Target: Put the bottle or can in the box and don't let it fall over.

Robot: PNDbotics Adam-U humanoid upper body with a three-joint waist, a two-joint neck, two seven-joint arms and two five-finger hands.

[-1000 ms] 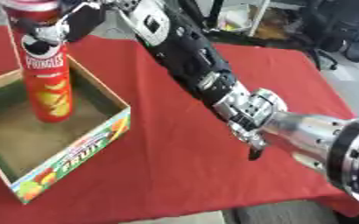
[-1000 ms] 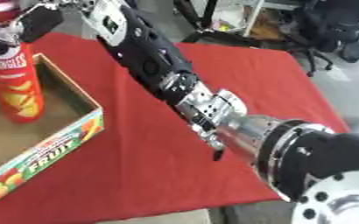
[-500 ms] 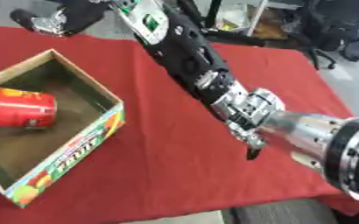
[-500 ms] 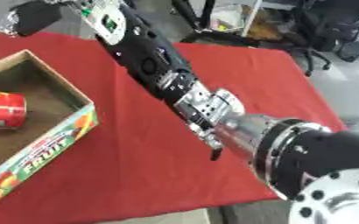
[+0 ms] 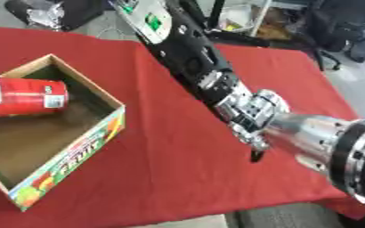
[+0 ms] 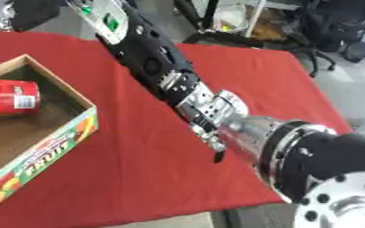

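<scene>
Your red cylindrical can [image 5: 22,95] lies on its side in the cardboard box [image 5: 76,151]; I cannot tell how your fingers stand.

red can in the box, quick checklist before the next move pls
1. Red can inside the box: ok.
2. Can upright: not ok, it lies on its side, resting on the left wall.
3. Box flat on the red tablecloth: ok.
4. Right hand holding the can: not ok, it is away from the can.
5. Left hand ready: cannot tell, not in view.
</scene>
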